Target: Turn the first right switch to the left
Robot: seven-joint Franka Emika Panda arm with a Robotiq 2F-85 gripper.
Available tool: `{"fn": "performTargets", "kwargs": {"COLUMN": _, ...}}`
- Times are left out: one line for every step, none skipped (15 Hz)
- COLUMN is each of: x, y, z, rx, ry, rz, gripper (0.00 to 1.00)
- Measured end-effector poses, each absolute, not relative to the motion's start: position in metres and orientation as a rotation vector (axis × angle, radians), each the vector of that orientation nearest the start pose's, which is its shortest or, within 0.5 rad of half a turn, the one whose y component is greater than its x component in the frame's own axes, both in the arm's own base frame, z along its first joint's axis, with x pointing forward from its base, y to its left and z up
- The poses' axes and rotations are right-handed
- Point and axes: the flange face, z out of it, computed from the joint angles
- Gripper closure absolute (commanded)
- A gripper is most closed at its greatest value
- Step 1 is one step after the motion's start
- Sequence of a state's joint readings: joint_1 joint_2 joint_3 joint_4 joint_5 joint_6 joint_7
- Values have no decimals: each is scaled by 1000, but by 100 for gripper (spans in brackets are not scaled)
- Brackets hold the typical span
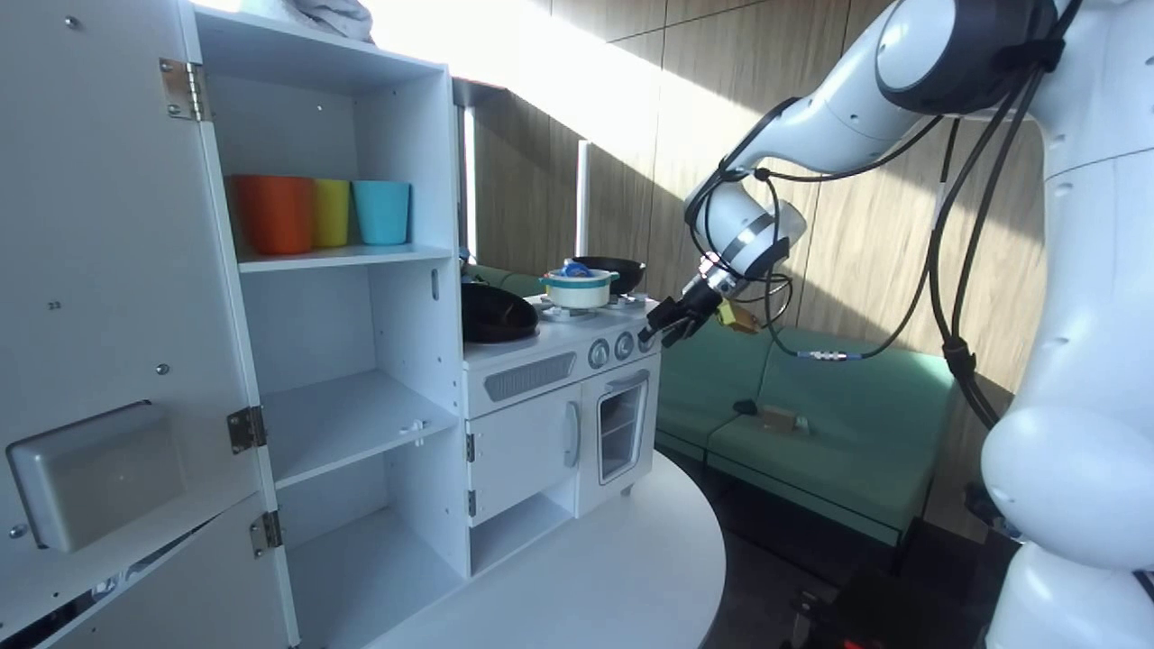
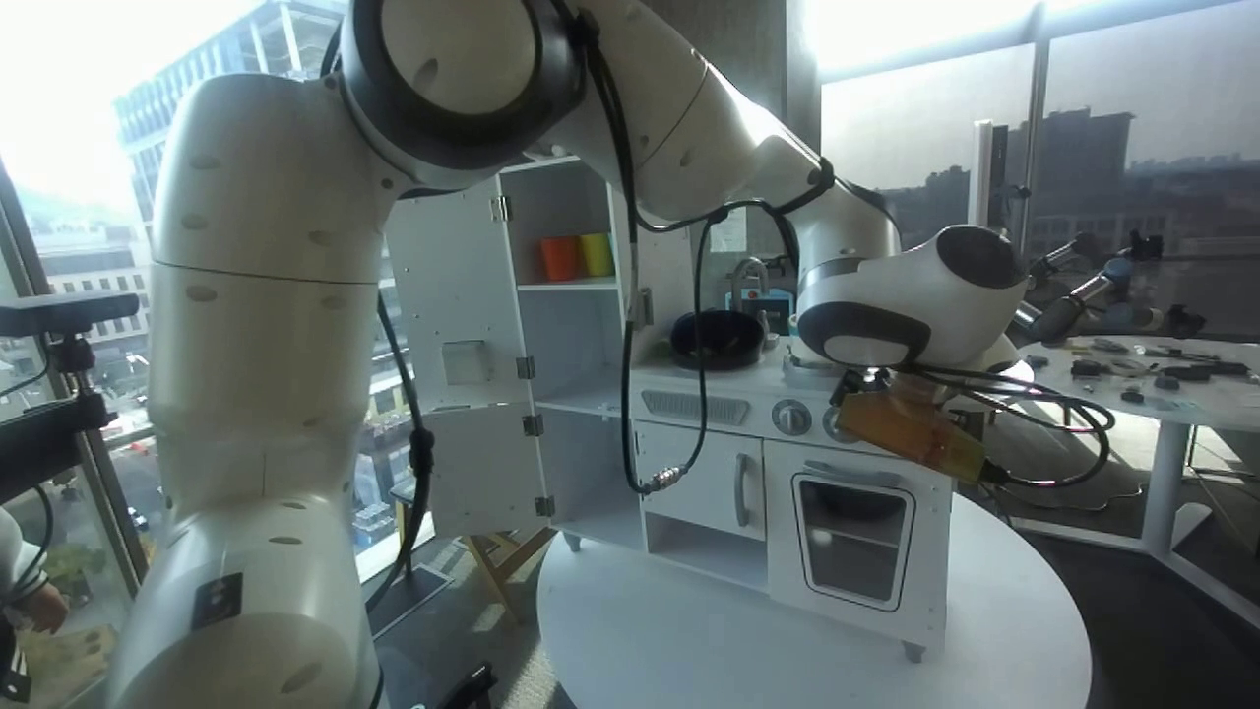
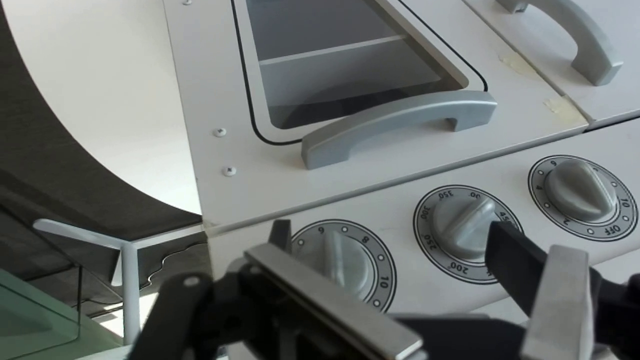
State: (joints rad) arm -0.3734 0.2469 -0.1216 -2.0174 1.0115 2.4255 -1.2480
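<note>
The stove's right-end switch is a grey knob with a numbered ring; in the wrist view, which looks inverted, it is at the left. Its ridge points between 6 and the dot before 8. My gripper is open with nothing held. One fingertip is over the near-left side of this knob's ring; the other overlaps the middle knob. Contact cannot be told. In an exterior view the gripper is at the panel's right end, partly covering the right knob. A third knob is farther along.
The white toy stove stands on a round white table. The oven door handle projects near the knobs. A pot and black pans sit on top. A green bench is behind.
</note>
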Motion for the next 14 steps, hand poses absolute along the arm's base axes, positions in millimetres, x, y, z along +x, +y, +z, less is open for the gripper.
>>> {"fn": "performTargets", "kwargs": {"x": 539, "y": -283, "z": 347, "rx": -2696, "ry": -35, "rz": -879, "gripper": 0}}
{"fn": "performTargets", "kwargs": {"x": 539, "y": -282, "z": 346, "rx": -2704, "ry": -39, "rz": -885, "gripper": 0}}
{"fn": "performTargets", "kwargs": {"x": 539, "y": -280, "z": 345, "rx": -2712, "ry": -45, "rz": -890, "gripper": 0}}
{"fn": "performTargets", "kwargs": {"x": 540, "y": -278, "z": 343, "rx": -2721, "ry": -49, "rz": -895, "gripper": 0}}
{"fn": "performTargets", "kwargs": {"x": 540, "y": -277, "z": 342, "rx": -2733, "ry": -43, "rz": -904, "gripper": 0}}
{"fn": "performTargets", "kwargs": {"x": 540, "y": -276, "z": 342, "rx": -2743, "ry": -38, "rz": -913, "gripper": 0}}
{"fn": "performTargets", "kwargs": {"x": 540, "y": -276, "z": 342, "rx": -2750, "ry": -31, "rz": -925, "gripper": 0}}
{"fn": "performTargets", "kwargs": {"x": 540, "y": -275, "z": 342, "rx": -2754, "ry": -26, "rz": -937, "gripper": 0}}
{"fn": "performTargets", "kwargs": {"x": 540, "y": -276, "z": 343, "rx": -2758, "ry": -20, "rz": -950, "gripper": 0}}
{"fn": "performTargets", "kwargs": {"x": 540, "y": -276, "z": 343, "rx": -2762, "ry": -16, "rz": -960, "gripper": 0}}
{"fn": "performTargets", "kwargs": {"x": 540, "y": -277, "z": 344, "rx": -2768, "ry": -14, "rz": -968, "gripper": 0}}
{"fn": "performTargets", "kwargs": {"x": 540, "y": -277, "z": 343, "rx": -2767, "ry": -13, "rz": -966, "gripper": 0}}
{"fn": "performTargets", "kwargs": {"x": 540, "y": -277, "z": 341, "rx": -2767, "ry": -12, "rz": -962, "gripper": 0}}
{"fn": "performTargets", "kwargs": {"x": 540, "y": -277, "z": 340, "rx": -2768, "ry": -11, "rz": -958, "gripper": 0}}
